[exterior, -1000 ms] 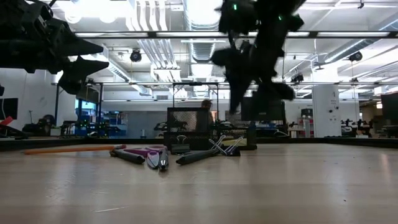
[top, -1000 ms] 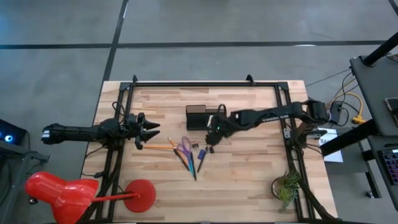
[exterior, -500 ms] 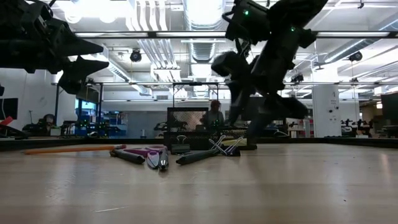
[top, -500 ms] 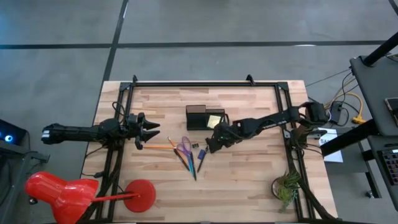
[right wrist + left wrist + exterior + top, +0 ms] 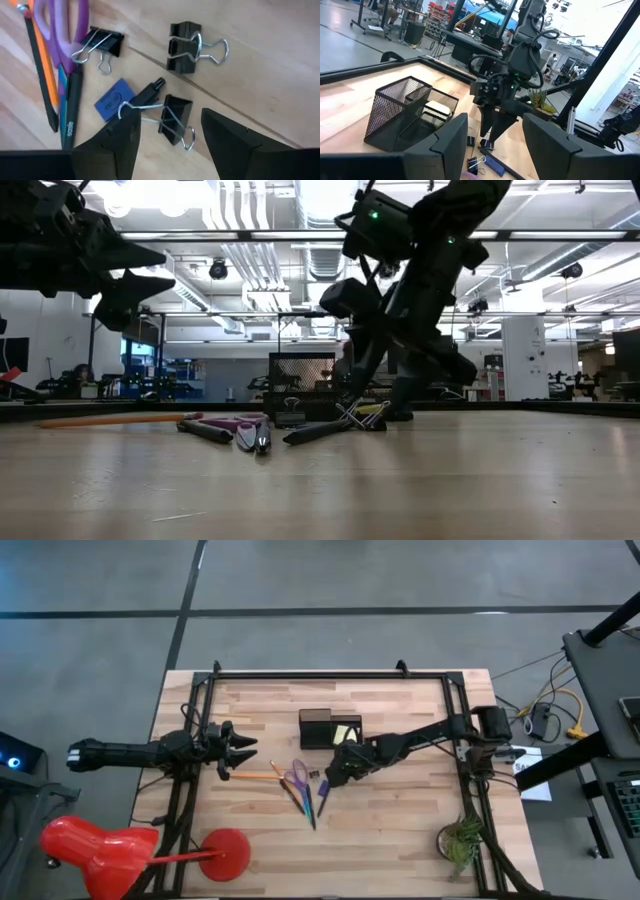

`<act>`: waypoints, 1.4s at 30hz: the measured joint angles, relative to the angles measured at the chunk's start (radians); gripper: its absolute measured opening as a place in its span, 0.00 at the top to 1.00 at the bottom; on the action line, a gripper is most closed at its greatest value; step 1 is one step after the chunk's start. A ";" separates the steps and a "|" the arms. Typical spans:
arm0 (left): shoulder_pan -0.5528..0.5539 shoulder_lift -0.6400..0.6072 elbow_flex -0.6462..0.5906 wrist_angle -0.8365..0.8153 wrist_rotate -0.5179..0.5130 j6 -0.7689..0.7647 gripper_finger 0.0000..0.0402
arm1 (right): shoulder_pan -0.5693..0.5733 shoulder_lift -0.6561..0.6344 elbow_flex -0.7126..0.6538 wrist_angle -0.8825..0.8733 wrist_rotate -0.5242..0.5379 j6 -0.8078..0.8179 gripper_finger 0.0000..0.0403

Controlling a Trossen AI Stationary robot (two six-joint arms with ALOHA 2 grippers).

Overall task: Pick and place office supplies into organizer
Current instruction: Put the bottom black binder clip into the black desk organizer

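Seen from above, the right claw is low over the desk, just beside the small clips and the blue pen, in front of the black organizer. A yellow pad lies in the organizer's right section. The orange pencil and the purple scissors lie to the left of the clips. The left claw waits at the left side of the desk, fingers spread.

At desk height, the right claw reaches down to the clips in front of the organizer. The left claw hangs high at the left, spread.

From the left wrist, the mesh organizer holds the pad, and the right claw points down just above a clip.

From the right wrist, its two fingers are spread, with one binder clip between them, not yet pinched. Two more clips lie apart on the wood, near the scissors.
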 joint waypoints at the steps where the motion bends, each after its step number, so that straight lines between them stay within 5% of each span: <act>1: 0.000 0.001 0.000 0.001 0.000 0.000 0.56 | 0.000 0.000 0.001 -0.007 -0.002 0.000 0.53; 27: 0.000 0.001 0.000 0.000 0.000 0.000 0.56 | 0.024 -0.001 0.000 -0.055 -0.017 0.010 0.61; 42: 0.000 0.002 0.000 -0.001 0.000 0.000 0.56 | 0.028 -0.003 0.003 -0.039 -0.025 -0.044 0.96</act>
